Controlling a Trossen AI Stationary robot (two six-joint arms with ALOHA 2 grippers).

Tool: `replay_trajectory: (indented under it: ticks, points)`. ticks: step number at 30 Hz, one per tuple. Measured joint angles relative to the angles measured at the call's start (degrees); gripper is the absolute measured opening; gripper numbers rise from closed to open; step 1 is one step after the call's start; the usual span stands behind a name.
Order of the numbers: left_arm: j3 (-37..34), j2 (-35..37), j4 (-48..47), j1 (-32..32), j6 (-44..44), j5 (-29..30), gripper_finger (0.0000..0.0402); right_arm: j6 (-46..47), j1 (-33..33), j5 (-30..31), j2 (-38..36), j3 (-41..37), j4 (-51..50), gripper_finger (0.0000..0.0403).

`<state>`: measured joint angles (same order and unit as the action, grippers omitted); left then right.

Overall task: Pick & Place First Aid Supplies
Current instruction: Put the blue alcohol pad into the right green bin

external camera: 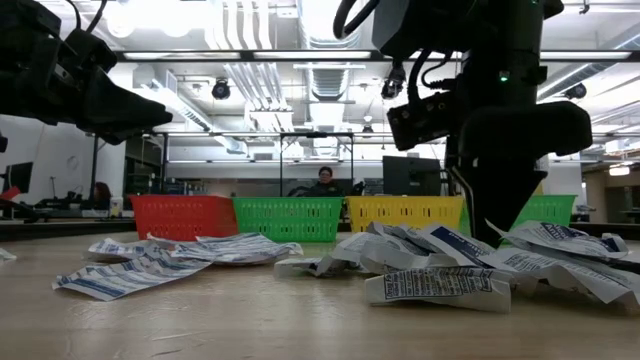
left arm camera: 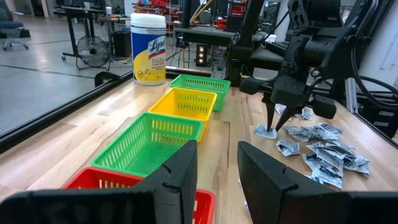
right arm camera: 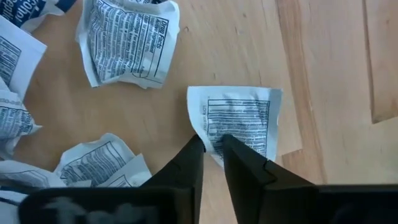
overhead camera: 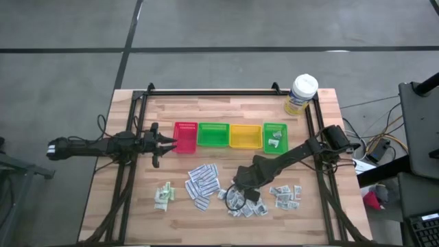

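Right wrist view showed a small square packet [right arm camera: 239,121] at frame center, its lower edge between the right gripper's [right arm camera: 212,144] nearly closed fingers, lying on the table [right arm camera: 323,56]. More crumpled packets [right arm camera: 124,40] sat upper left. Left gripper [overhead camera: 167,143] hovered partly open, empty, by the red tray [overhead camera: 185,137].
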<state>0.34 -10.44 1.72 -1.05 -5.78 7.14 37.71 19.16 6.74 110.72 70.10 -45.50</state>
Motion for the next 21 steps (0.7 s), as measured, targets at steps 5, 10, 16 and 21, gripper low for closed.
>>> replay_trajectory:
  ticks: [5, 10, 16, 21]
  points:
    - [0.0, 0.0, 0.0, 0.0, 0.0, 0.0, 0.0113, -1.1, 0.0, 0.8, 0.0, 0.0, -0.2, 0.0020]
    - [0.0, 0.0, 0.0, 0.0, 0.0, 0.0, 0.0113, -1.9, 0.0, -0.9, -0.4, 0.6, -2.9, 0.0009]
    - [0.0, 0.0, 0.0, 0.0, 0.0, 0.0, 0.0113, -1.9, 0.0, 0.1, -3.4, 5.1, -16.5, 0.0008]
    - [0.0, 0.0, 0.0, 0.0, 0.0, 0.0, 0.0113, 0.9, 0.0, 7.6, -6.9, 8.4, -28.6, 0.0008]
